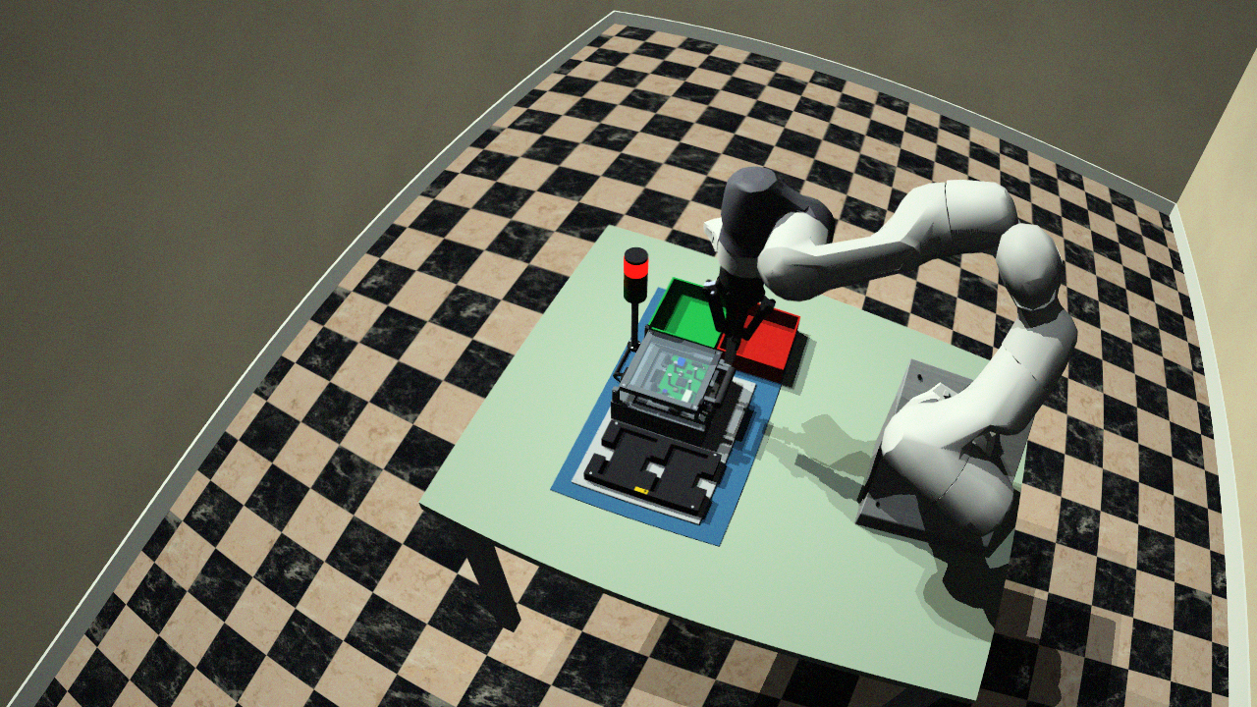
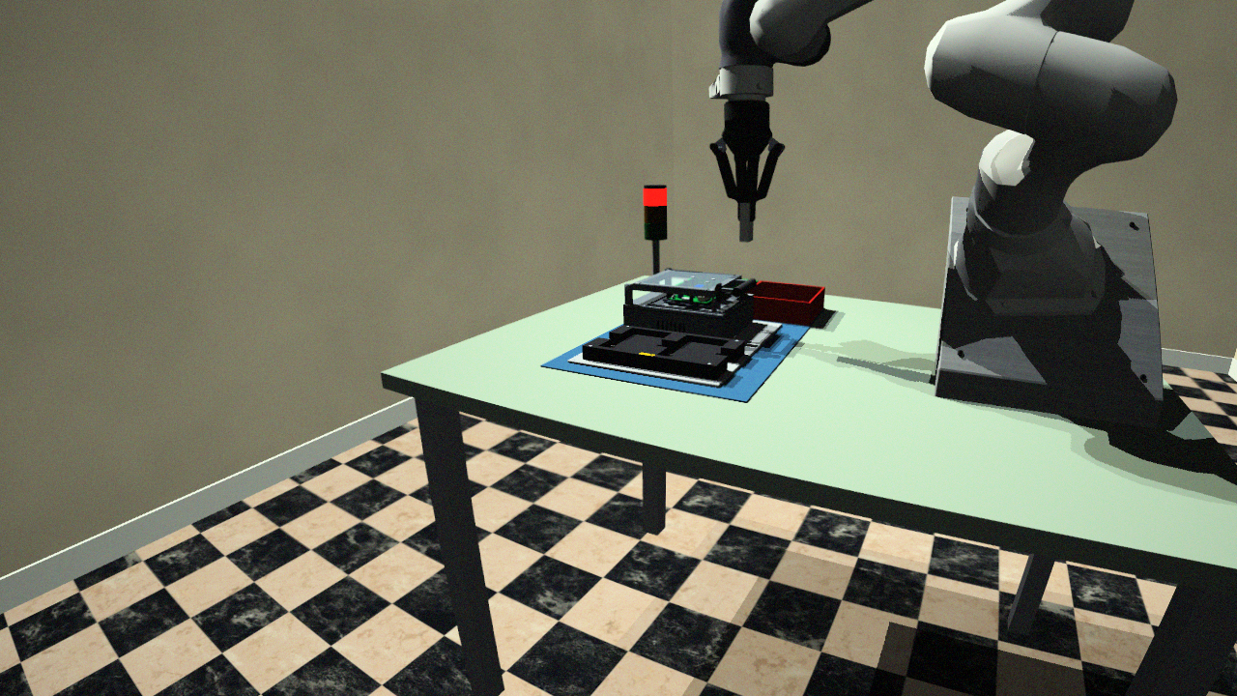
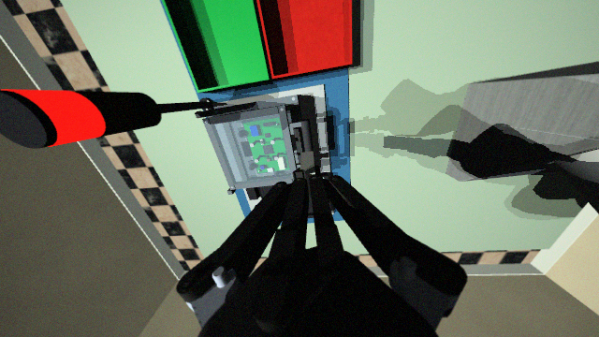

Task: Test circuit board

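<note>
The green circuit board lies face up in the black tester, under its clear lid, which is down. The signal tower beside the tester shows red. My gripper is shut and empty. It hangs high above the tester's edge on the side toward the red bin. The red bin and the green bin stand side by side behind the tester.
The black tray lies in front of the tester with both pockets empty. The tester and the tray stand on a blue mat on the green table. The arm's grey base stands at the right.
</note>
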Tool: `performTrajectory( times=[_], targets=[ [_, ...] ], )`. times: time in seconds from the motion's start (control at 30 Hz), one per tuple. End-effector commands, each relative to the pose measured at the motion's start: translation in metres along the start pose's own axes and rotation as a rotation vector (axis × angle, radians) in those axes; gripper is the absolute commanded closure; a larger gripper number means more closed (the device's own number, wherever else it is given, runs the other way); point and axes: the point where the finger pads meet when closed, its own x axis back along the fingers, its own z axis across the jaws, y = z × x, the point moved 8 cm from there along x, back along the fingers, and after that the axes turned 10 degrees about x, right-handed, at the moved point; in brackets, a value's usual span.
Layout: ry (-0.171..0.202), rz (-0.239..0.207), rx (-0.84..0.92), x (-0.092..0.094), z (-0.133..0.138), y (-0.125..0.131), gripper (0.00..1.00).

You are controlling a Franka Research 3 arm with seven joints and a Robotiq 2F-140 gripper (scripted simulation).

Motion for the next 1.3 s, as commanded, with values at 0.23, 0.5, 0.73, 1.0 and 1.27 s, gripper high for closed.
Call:
performTrajectory(
  times=[0.23, 0.5, 0.73, 1.0, 1.27],
  targets=[
    [-0.002, -0.001, 0.004, 0.001, 0.000, 0.000, 1.00],
    [-0.002, -0.001, 0.004, 0.001, 0.000, 0.000, 1.00],
    [-0.002, -0.001, 0.004, 0.001, 0.000, 0.000, 1.00],
    [-0.002, -0.001, 0.004, 0.005, 0.000, 0.000, 1.00],
    [-0.002, -0.001, 0.004, 0.013, 0.000, 0.000, 1.00]
  ],
)
